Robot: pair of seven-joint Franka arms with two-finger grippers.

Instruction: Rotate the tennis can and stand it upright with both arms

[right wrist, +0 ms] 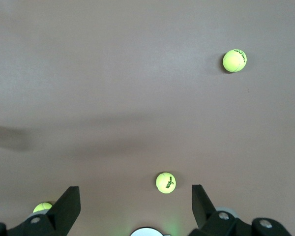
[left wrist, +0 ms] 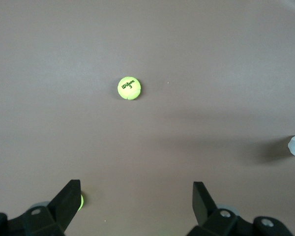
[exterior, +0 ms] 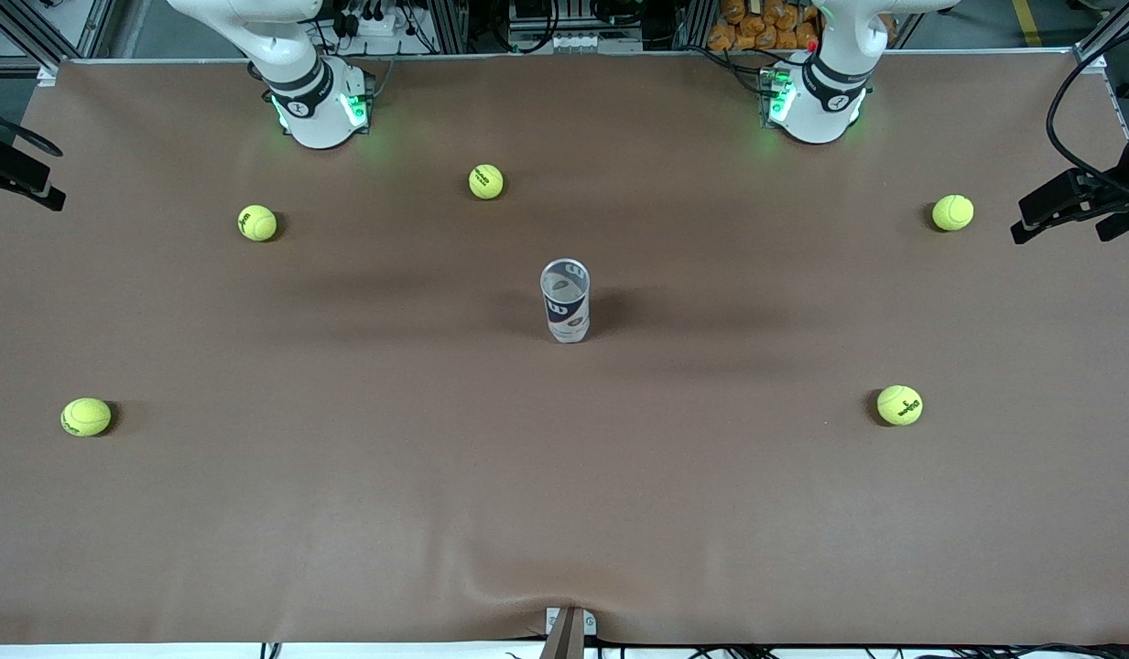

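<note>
You see a brown-covered desk (exterior: 344, 513) with the tennis can (exterior: 565, 300) standing upright at its middle. Five yellow-green tennis balls (exterior: 486, 181) lie scattered well apart around it: three nearer the arm bases, two nearer the front camera toward either end.

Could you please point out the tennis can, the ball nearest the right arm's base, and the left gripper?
tennis can (exterior: 566, 307): front view, on its label, mid-wall.
tennis ball (exterior: 486, 181): front view, centre of the ball.
left gripper (left wrist: 136, 196): left wrist view, midway between its open jaws.
</note>
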